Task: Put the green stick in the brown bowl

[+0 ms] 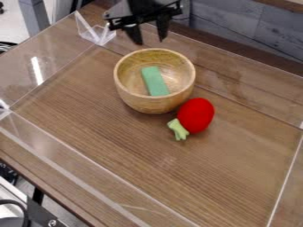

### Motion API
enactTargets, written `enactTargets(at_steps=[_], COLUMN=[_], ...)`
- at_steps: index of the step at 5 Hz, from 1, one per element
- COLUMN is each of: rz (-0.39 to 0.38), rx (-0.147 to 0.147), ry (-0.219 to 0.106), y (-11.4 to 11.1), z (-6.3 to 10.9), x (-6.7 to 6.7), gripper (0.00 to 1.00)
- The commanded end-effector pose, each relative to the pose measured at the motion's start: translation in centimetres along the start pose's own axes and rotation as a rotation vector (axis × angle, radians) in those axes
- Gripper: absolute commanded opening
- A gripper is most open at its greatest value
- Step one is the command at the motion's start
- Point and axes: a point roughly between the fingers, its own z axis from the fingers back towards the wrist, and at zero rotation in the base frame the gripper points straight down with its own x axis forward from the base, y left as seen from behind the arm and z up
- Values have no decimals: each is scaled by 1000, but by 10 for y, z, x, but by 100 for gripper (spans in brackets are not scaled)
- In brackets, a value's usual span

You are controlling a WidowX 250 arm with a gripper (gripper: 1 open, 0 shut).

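Gripper (142, 35) of black metal: fingers spread apart, holding nothing, behind the bowl | flat light-green bar (155, 82): inside round light-brown wooden bowl (155, 101) | red strawberry toy (196, 115): beside bowl

A single view looks down at a steep slant on the wooden surface (106, 151), facing its far edge along the top of the frame. It sits near enough for the bowl (155, 81) to fill only the upper middle, while the surface's near-left edge runs diagonally through the lower left corner.
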Motion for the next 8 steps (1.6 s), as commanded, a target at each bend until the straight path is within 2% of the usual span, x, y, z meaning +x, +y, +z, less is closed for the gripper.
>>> enactTargets(at_steps=[1, 2, 4, 6, 7, 8], rz=[-34, -71, -26, 1, -60, -93], rx=[-32, -40, 7, 47, 27, 24], ry=[-52, -46, -56, -62, -47, -45], y=[-2, -2, -19, -17, -18, -13], z=[16, 16, 21, 15, 11, 7], x=[11, 11, 14, 19, 21, 24], gripper=[100, 100, 100, 100, 100, 100])
